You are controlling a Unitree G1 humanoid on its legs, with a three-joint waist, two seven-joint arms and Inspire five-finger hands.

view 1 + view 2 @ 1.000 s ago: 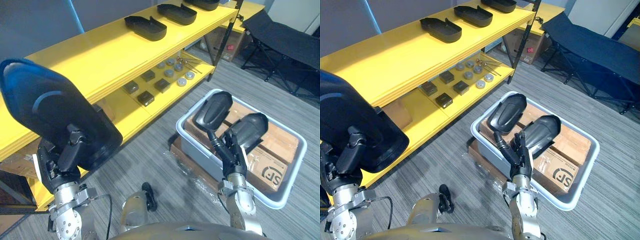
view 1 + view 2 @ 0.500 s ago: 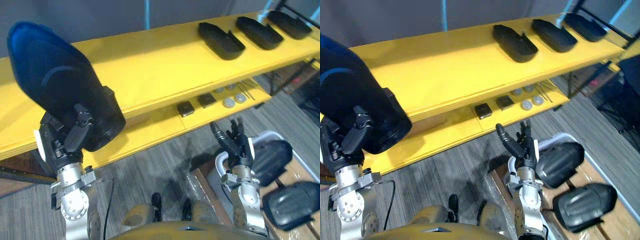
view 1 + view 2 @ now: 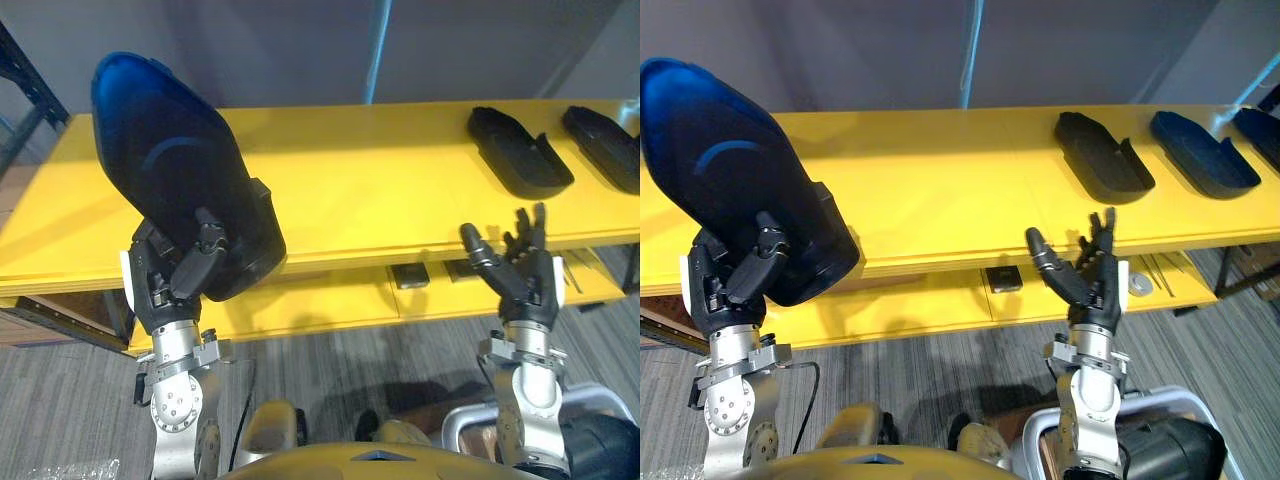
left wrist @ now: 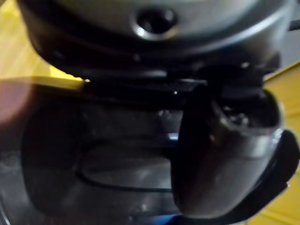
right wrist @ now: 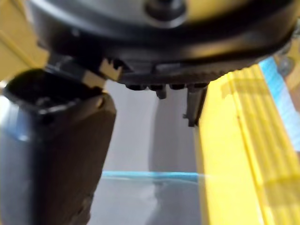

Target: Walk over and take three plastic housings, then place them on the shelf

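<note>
Yellow shelf [image 3: 380, 190] runs across the view w/ 2 levels. Left robot hand [image 3: 170, 282] is up in front of the top board's left part, fingers & thumb curled round the lower end of a big dark-blue plastic housing [image 3: 180, 165]. Held housing stands nearly upright, narrow rounded end up & leaning a bit left, hollow inner side toward the head camera. In the left wrist view the thumb [image 4: 220, 154] lies on the housing's glossy dark surface.

Right robot hand [image 3: 1090, 285] holds nothing: palm facing left, fingers straight & spread, thumb out to the side. It hovers in front of the shelf's front edge; can't tell if it touches the edge.

3 more black housings lie hollow side up in a row on the top board's right part, none touching:
- nearest housing [image 3: 1105, 155]
- 2nd housing [image 3: 1205, 153]
- 3rd housing [image 3: 1268, 135], cut by the view's edge

Lower level: small dark square block [image 3: 1002, 279] just left of the right robot hand, round metal disc [image 3: 1139, 285] just right of it.

Bottom right: pale bin [image 3: 1032, 432] on the grey striped carpet [image 3: 60, 410], w/ 2 dark binned housings [image 3: 1165, 450] inside, only 1 in view now.
</note>
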